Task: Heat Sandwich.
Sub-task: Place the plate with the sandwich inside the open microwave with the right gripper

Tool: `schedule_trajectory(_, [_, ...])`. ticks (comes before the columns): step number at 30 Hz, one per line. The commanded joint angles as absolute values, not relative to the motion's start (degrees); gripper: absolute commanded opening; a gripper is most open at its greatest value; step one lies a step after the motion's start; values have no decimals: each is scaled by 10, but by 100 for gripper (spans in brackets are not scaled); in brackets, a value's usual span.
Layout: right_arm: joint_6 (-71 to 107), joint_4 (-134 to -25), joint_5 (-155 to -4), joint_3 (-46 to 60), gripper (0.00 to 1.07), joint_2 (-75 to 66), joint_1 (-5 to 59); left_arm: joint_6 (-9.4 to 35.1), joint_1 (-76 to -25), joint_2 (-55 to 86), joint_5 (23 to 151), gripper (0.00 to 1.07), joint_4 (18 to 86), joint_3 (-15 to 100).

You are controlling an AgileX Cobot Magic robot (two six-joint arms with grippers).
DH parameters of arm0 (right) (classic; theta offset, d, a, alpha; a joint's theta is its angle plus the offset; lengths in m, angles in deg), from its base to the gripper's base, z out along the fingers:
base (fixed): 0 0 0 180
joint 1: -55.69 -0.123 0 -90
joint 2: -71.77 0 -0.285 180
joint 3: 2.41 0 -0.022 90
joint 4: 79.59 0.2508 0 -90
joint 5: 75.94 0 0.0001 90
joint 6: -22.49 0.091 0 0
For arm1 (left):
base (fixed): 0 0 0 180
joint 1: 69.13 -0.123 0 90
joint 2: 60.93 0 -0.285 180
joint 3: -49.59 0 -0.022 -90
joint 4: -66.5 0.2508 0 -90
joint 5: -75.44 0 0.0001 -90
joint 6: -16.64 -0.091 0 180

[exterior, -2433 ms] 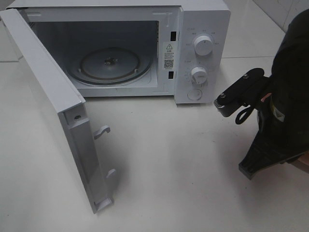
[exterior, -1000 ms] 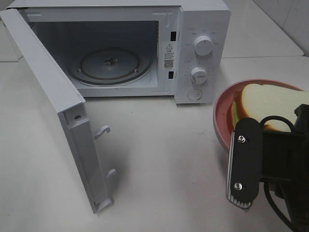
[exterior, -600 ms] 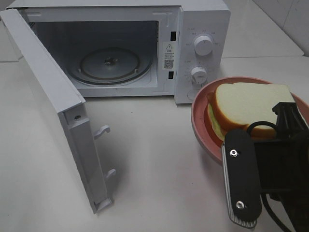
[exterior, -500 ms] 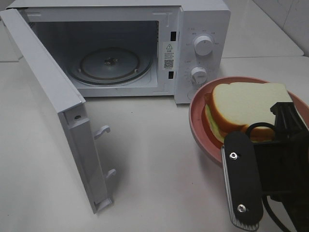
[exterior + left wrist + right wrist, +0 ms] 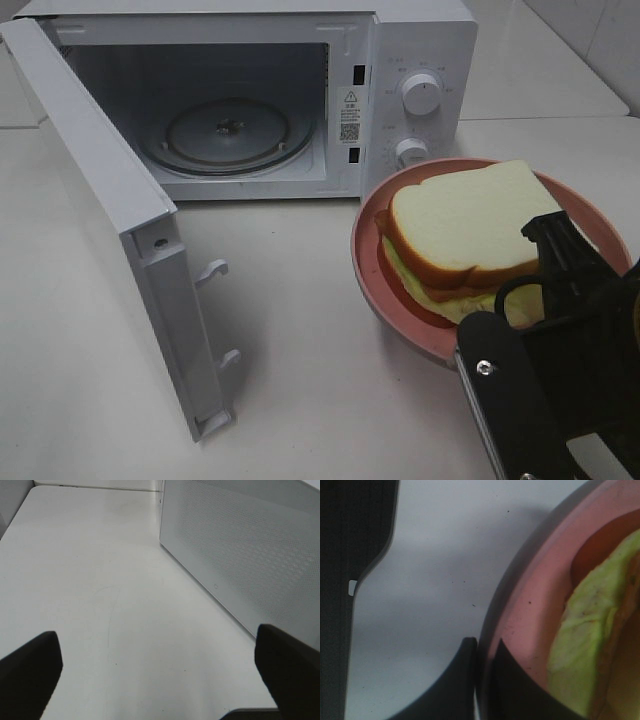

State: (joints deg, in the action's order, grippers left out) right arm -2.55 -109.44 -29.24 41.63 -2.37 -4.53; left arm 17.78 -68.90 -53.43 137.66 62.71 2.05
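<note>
Carried leftward from the bench's (image 5: 300,390) right edge, the pink plate (image 5: 370,280) with the sandwich (image 5: 462,232) now nears the open microwave (image 5: 430,40), rim pinched by the right claw (image 5: 482,652); loading looks next. Left claw (image 5: 160,672) stands spread.

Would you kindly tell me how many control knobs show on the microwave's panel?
2. The upper knob sits near the top of the panel; the lower knob is directly below, just above the pink plate. The plate covers the panel's bottom, so another could be hidden.
</note>
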Motion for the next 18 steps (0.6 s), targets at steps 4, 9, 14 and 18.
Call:
schedule_trajectory(4, [-64, -1104, -309, 419, 0, -20, -46, 178, -691, -544, 1369, 98, 626, 19])
schedule_trajectory(9, [-118, -1085, -337, 419, 0, -20, -45, 178, -691, -544, 1369, 98, 626, 19])
schedule_trajectory(14, [-167, -1076, -357, 419, 0, -20, -45, 178, -691, -544, 1369, 98, 626, 19])
schedule_trajectory(18, [-209, -1074, -369, 419, 0, -20, -44, 178, -691, -544, 1369, 98, 626, 19])
